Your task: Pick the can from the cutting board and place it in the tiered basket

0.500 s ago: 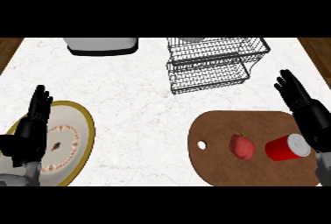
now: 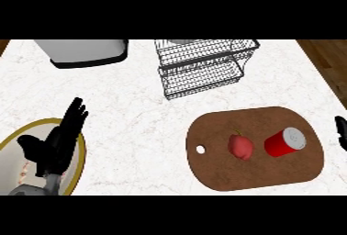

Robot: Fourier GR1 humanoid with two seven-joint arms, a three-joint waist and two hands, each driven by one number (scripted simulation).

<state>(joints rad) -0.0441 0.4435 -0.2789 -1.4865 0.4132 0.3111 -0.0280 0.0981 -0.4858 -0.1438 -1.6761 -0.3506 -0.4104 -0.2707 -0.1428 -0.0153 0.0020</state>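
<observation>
Progress: nothing of the task is judged done; the can is neither grasped nor lifted.
Remaining: the grasp, the carry to the basket and the release are all left to do.
Can (image 2: 286, 142): found on the right half of the board, just beside the fruit, well apart from the basket; a red cylinder with a flat grey lid, apparently upright; a smooth, hard metal is presumed.
Board (image 2: 257, 176): a brown, wood-grained slab, oval, with a small round hole near its left end.
Fruit (image 2: 240, 146): red, rounded, dull-skinned; laid left of the can.
Basket (image 2: 203, 69): thin dark wire in an open grid, two tiers, box-shaped; set at the counter's far side.
Left robot hand (image 2: 58, 137): black, held open with straight fingers over the plate; nothing is gripped.
Right robot hand (image 2: 341, 131): only a black sliver is shown at the right edge; its state cannot be told.
Plate (image 2: 42, 122): pale, round, rimmed in yellow.
Counter (image 2: 136, 110): white, marble-veined, flat.
Appliance (image 2: 88, 51): grey, dark-based, at the far left.
</observation>
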